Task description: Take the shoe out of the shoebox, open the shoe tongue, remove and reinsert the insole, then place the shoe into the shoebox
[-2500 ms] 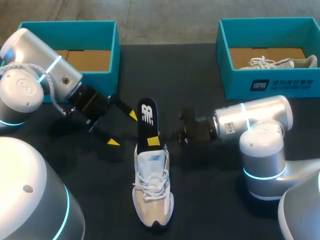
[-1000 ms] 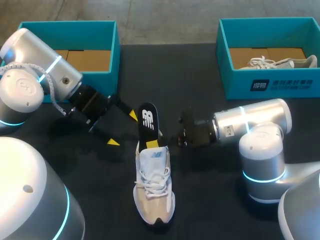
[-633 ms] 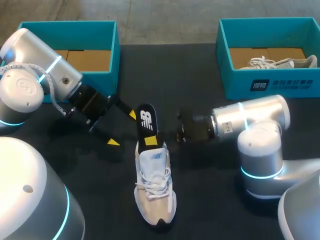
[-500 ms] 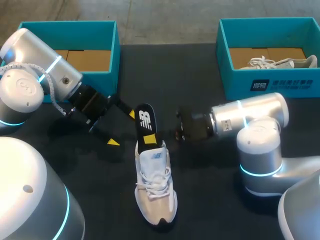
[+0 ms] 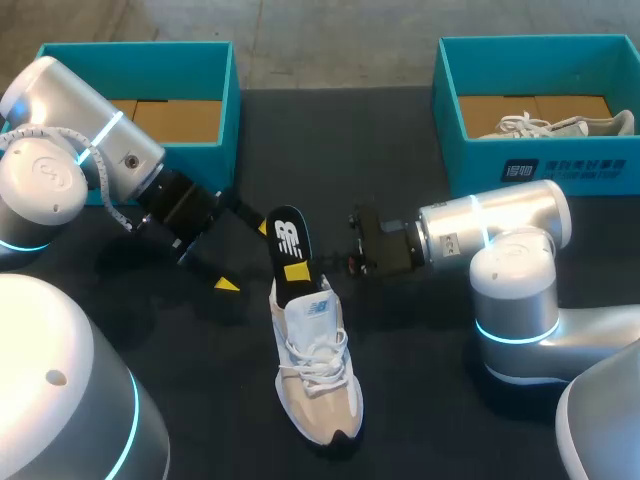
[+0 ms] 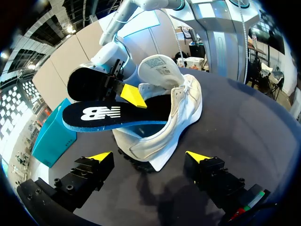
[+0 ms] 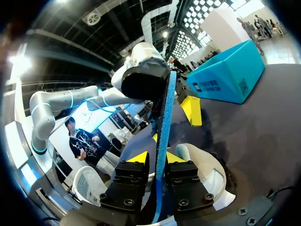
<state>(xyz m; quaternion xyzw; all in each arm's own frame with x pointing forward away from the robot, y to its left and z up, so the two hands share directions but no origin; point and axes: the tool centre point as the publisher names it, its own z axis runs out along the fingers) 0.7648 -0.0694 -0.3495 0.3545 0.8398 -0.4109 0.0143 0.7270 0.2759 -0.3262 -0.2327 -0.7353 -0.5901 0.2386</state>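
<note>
**Change:** The right arm has shifted slightly on its side of the table. The shoe (image 5: pixel 315 375) has turned with it, its toe now pointing more toward that side. The insole (image 5: pixel 287 240) is leaning a little further toward the left arm, which is staying where it was.

**Shoe:** It is sitting on its sole on the table (image 5: pixel 400 140), between the two arms and well apart from both boxes. The left wrist view is showing the tongue (image 6: pixel 157 70) folded back with its underside exposed.

**Insole:** Black with a blue edge, it is sticking out of the shoe's mouth over the heel. One end is tucked inside and the greater part is hanging in the air.

**Right gripper** (image 5: pixel 297 272): Its fingers are clamping the insole from both faces, just beside the shoe's collar. In the right wrist view the insole is running edge-on between the yellow tips.

**Left gripper** (image 5: pixel 244 256): Its fingers are standing wide apart and gripping nothing. It is hovering just beside the insole's free end and the shoe's heel.

**Left shoebox** (image 5: pixel 130 52): It is showing only a cardboard floor.

**Right shoebox** (image 5: pixel 540 170): It is holding a second shoe (image 5: pixel 560 125).

**Progress, as judged:**
- Done: the shoe is out of its box and the tongue is open.
- Underway: the insole step, though these views are not showing whether the insole is coming out or going back in.
- Left: seating the insole flat inside the shoe, then returning the shoe to a shoebox.
</note>
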